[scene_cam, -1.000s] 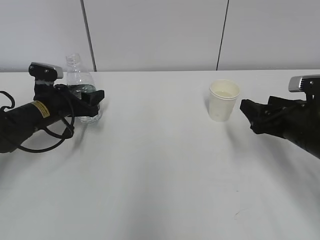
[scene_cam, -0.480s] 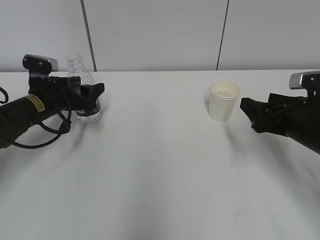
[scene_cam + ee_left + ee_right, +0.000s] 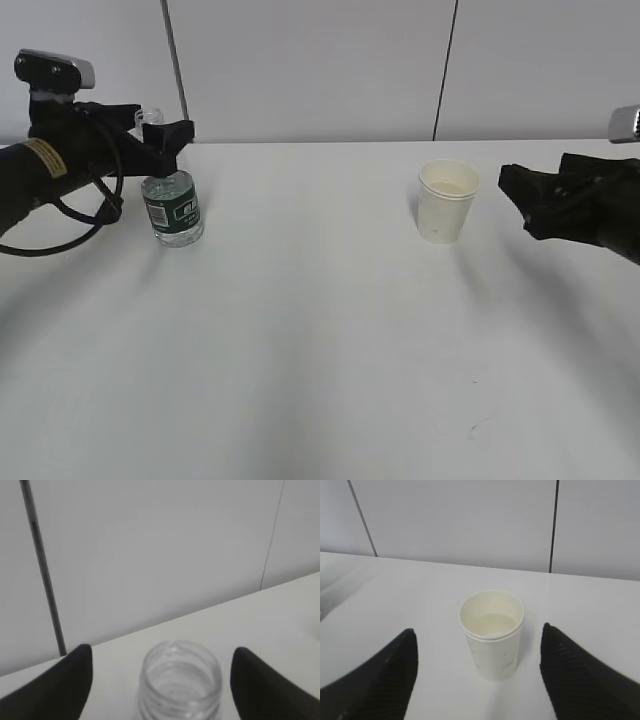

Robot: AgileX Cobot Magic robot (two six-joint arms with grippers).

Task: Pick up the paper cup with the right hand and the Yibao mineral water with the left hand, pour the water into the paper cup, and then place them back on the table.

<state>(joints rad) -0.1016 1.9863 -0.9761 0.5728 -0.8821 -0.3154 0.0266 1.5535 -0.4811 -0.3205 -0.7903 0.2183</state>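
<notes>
The Yibao mineral water bottle (image 3: pixel 172 208) stands upright on the table (image 3: pixel 320 340) at the left, uncapped, green label facing me. My left gripper (image 3: pixel 157 128) is open and level with the bottle's neck, one finger on each side, not touching it. In the left wrist view the open neck (image 3: pixel 180 682) sits between the two black fingertips (image 3: pixel 70 685). The paper cup (image 3: pixel 447 200) stands upright at the right of centre. My right gripper (image 3: pixel 513 195) is open and empty, a short way right of the cup. In the right wrist view the cup (image 3: pixel 492 635) stands ahead between the spread fingers (image 3: pixel 385 680).
A white panelled wall (image 3: pixel 320 70) with dark seams runs along the table's far edge. A small dark scuff (image 3: pixel 478 428) marks the table near the front right. Black cables (image 3: pixel 60 235) loop under the left arm.
My left gripper has risen from the bottle's body to its neck and drawn back left, leaving the bottle standing. My right gripper has drawn back slightly to the right from the cup.
</notes>
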